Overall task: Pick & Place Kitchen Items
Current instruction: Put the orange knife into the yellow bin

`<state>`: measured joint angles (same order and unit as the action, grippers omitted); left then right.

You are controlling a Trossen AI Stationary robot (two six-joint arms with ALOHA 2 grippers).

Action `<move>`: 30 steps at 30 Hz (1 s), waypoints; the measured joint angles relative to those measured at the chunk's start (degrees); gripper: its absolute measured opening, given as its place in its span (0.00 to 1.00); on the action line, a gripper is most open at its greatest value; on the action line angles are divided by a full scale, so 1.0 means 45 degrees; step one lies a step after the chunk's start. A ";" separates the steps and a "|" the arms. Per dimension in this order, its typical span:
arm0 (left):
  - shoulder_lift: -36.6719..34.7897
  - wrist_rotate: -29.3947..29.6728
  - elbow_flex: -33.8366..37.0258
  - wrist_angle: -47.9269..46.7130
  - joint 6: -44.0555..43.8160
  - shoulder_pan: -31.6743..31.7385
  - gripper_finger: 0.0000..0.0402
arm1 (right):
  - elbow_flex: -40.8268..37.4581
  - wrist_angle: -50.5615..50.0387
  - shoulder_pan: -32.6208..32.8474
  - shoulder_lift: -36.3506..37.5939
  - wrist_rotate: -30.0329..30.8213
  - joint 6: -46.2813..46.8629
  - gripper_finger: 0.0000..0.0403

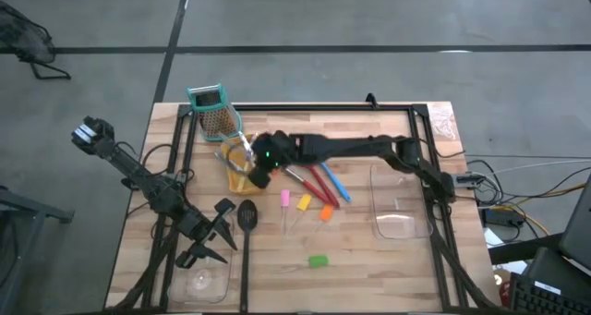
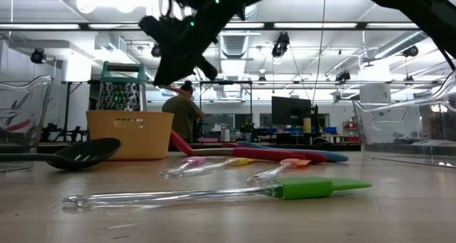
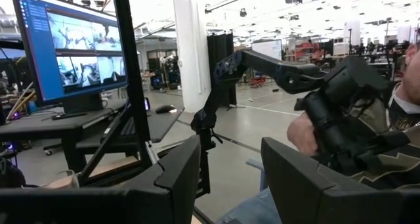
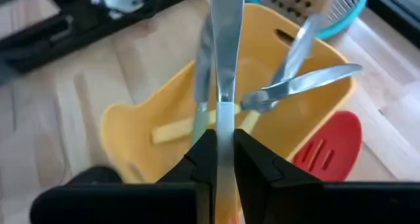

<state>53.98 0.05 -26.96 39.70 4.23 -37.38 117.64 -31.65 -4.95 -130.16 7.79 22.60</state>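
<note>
My right gripper (image 4: pixel 224 159) is shut on a metal-bladed tool (image 4: pixel 226 60) over the yellow tray (image 1: pixel 242 167), which holds several metal-bladed tools (image 4: pixel 298 86); it also shows above the tray in the low view (image 2: pixel 178 47). On the table lie red spoons (image 1: pixel 309 181), a blue spoon (image 1: pixel 335 186), a black slotted spoon (image 1: pixel 247 213), and pink (image 1: pixel 285 199), yellow (image 1: pixel 304 204), orange (image 1: pixel 326 213) and green-tipped (image 1: pixel 318 260) tools. My left gripper (image 1: pixel 215 232) is open and empty beside the black spoon. My right gripper pinches the tool between its two fingers (image 4: pixel 205 155) by the handle. The tool runs along the fingers and its thin blade sticks out ahead of them over the yellow tray. Whether the blade's far end touches the tray, I cannot tell.
A teal-topped metal grater (image 1: pixel 214 112) stands behind the yellow tray. One clear tray (image 1: pixel 402 209) sits at the right and another (image 1: pixel 205 283) at the near left. A red slotted spoon head (image 4: pixel 328 142) lies against the yellow tray. A person shows in the room beyond.
</note>
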 joint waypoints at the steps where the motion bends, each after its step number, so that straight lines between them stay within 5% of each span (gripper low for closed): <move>1: 0.0000 0.0000 0.0000 0.0000 0.0000 0.0003 0.42 | -0.0035 0.0180 -0.0197 -0.0021 -0.0314 0.0134 0.07; 8: 0.0000 0.0000 0.0000 0.0005 0.0000 0.0000 0.42 | -0.0248 0.1265 -0.0883 -0.0123 -0.1556 0.1360 0.07; 15: 0.0000 0.0000 0.0000 0.0022 -0.0138 -0.0001 0.42 | -0.0277 0.3044 -0.0865 -0.0961 -0.1753 0.1561 0.07; 30: 0.0000 -0.0005 0.0000 -0.0112 -0.0336 -0.0001 0.42 | -0.0531 0.3250 -0.0962 -0.1473 -0.1715 0.1631 0.11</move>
<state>53.98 0.03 -26.96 39.20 2.72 -37.39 115.26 -17.03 -9.28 -136.79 0.07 29.94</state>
